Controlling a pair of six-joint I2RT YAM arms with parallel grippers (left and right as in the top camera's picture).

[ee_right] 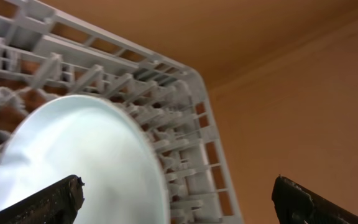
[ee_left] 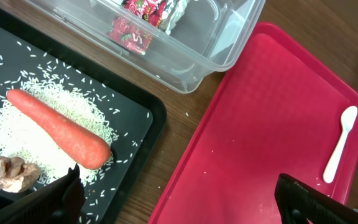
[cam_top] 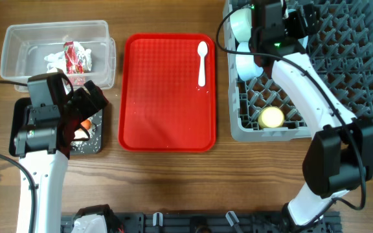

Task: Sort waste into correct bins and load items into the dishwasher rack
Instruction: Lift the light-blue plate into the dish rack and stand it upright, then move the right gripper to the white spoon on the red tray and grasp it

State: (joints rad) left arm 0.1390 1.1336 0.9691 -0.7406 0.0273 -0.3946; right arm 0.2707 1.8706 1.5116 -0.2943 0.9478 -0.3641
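While both arms hang over the counter (cam_top: 173, 175), I read the scene from the left, where the clear tub (cam_top: 18, 32) in the far corner holds the crumpled tissue (cam_top: 52, 59) and the red wrapper (cam_top: 76, 57). Just in front of it sits the black tray (cam_top: 92, 144), with the carrot (ee_left: 58, 127) lying across a bed of rice grains (ee_left: 17, 134) and a small brown lump (ee_left: 8, 173) at the edge of the rice. My left gripper (ee_left: 178, 186) hovers over that tray's right side, fingers spread wide with nothing between them. Next comes the red tray (cam_top: 167, 110) in the middle, carrying the white spoon (cam_top: 202, 61) near its far right corner. Furthest right is the dishwasher rack (cam_top: 348, 77): one light blue bowl (cam_top: 241, 22) sits at its far left corner, a second bowl (cam_top: 248, 65) is just in front of it, and the yellow cup (cam_top: 271, 116) stands near the front left. My right gripper (ee_right: 178, 183) hangs over the far left of the rack, fingers wide. The plate (ee_right: 73, 162) stands on edge among the pegs (ee_right: 166, 118). One finger overlaps its rim in the wrist view, and I cannot tell whether they touch.
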